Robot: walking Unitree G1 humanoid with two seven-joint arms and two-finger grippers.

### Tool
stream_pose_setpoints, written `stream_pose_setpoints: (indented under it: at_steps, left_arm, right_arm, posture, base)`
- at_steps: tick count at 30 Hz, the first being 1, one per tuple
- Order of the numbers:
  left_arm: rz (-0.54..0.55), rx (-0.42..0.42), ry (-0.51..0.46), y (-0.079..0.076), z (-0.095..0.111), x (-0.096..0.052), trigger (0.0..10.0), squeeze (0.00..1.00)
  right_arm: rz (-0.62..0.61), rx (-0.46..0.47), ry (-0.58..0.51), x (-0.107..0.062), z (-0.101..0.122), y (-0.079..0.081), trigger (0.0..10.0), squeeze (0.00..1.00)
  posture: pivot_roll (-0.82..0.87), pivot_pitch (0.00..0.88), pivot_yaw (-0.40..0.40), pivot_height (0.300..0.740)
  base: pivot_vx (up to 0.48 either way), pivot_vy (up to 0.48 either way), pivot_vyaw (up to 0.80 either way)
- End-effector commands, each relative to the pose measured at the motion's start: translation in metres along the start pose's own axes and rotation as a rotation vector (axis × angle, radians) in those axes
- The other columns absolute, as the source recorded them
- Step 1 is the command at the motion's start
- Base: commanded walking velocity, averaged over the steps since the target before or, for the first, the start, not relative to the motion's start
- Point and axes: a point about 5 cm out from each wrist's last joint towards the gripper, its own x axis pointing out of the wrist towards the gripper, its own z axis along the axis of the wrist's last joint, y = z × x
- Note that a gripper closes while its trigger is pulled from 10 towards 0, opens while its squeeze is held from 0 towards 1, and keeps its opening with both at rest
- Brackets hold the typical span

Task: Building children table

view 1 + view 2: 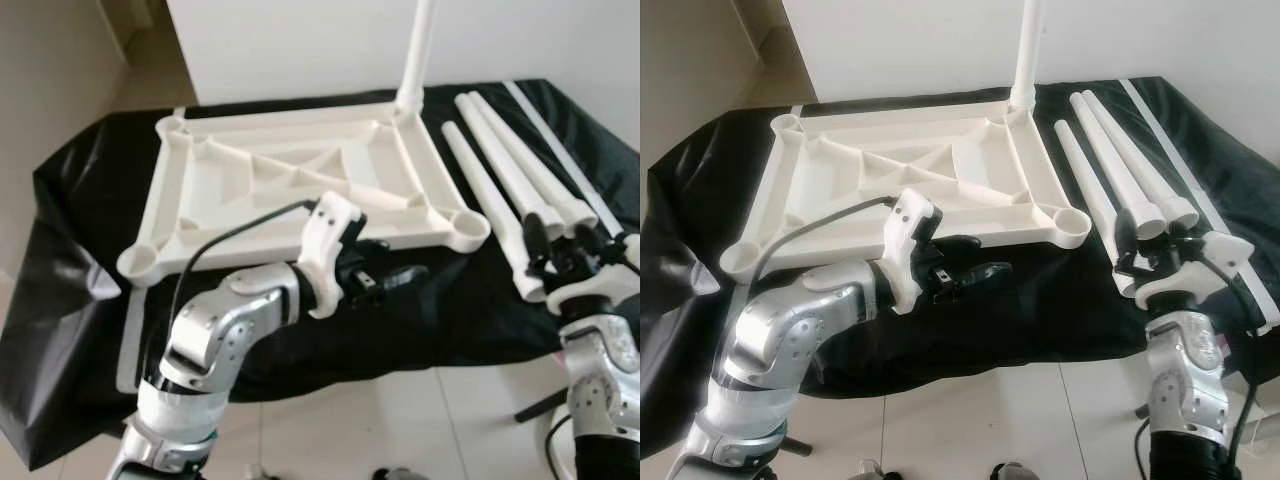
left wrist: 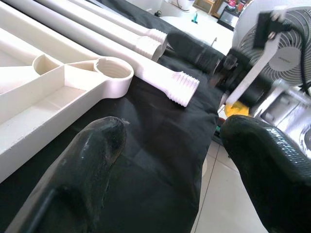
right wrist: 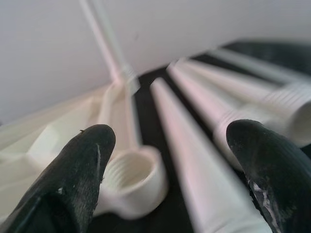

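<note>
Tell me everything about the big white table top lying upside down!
The table top looks like white plastic. It lies flat and upside down on the black cloth, showing crossed ribs underneath. Each corner has a round socket; the near right socket is empty with screw threads inside. One leg already stands upright in the far right corner. Three loose legs lie beside it on the right, not touching it. Neither tool touches it.

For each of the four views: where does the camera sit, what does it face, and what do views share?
Head eyes: look down on the upturned tabletop, loose legs, both arms.
Left wrist: along the open left gripper across black cloth toward a fan.
Right wrist: along the open right gripper at the legs.
Shared: the tabletop's near right corner socket.
</note>
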Motion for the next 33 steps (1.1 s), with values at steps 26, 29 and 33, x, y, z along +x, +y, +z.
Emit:
stream_pose_setpoints:
  at_steps: [26, 29, 33]
  left_arm:
    - [0.001, 0.003, 0.009, -0.002, -0.001, -0.002, 10.0, 0.00]
    - [0.001, 0.004, 0.009, -0.002, -0.001, -0.002, 10.0, 0.00]
    - [-0.003, 0.005, 0.007, -0.002, 0.000, -0.001, 10.0, 0.00]
  right_arm:
    - [-0.143, 0.056, 0.153, -0.011, -0.032, -0.026, 10.0, 0.00]
    - [-0.147, 0.051, 0.157, -0.013, -0.035, -0.029, 10.0, 0.00]
    - [-0.163, 0.048, 0.167, -0.014, -0.037, -0.034, 10.0, 0.00]
  posture:
    - [-0.06, 0.121, 0.015, 0.740]
    - [-0.06, 0.120, 0.015, 0.740]
    - [-0.06, 0.120, 0.020, 0.740]
  base:
    - [0.000, 0.000, 0.00]
    - [0.000, 0.000, 0.00]
    - [0.000, 0.000, 0.00]
